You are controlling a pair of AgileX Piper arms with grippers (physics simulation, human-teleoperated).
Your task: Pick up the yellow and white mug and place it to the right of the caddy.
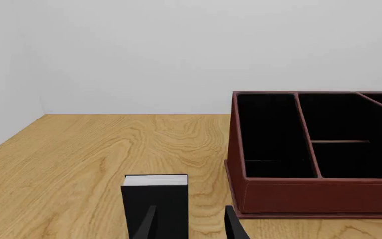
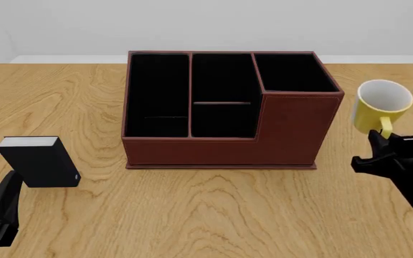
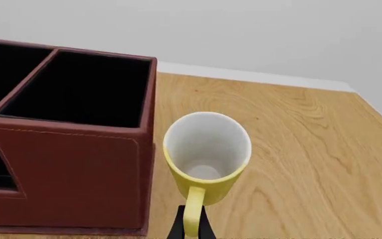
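The yellow and white mug (image 2: 382, 111) is held upright above the table (image 2: 214, 209) just to the right of the caddy (image 2: 225, 110), beside its taller end section, with a narrow gap between them as the right wrist view shows; its handle points toward the near edge. The right gripper (image 2: 378, 148) is at the handle, and in the right wrist view its dark fingertips (image 3: 177, 228) press against the yellow loop on both sides, so it is clamped on the handle of the mug (image 3: 206, 155); most of the fingers are cut off by the frame edge there. Beside it the caddy (image 3: 71, 134) shows only its tall compartment in full. The left gripper (image 2: 2, 207) sits at the near left, partly cut off by the frame edge, just in front of a small black box with a white top (image 2: 38, 161). In the left wrist view its two fingertips (image 1: 147, 224) stand apart, holding nothing, with the box (image 1: 155, 201) right ahead and the caddy (image 1: 317, 154) cut off at the frame edge.
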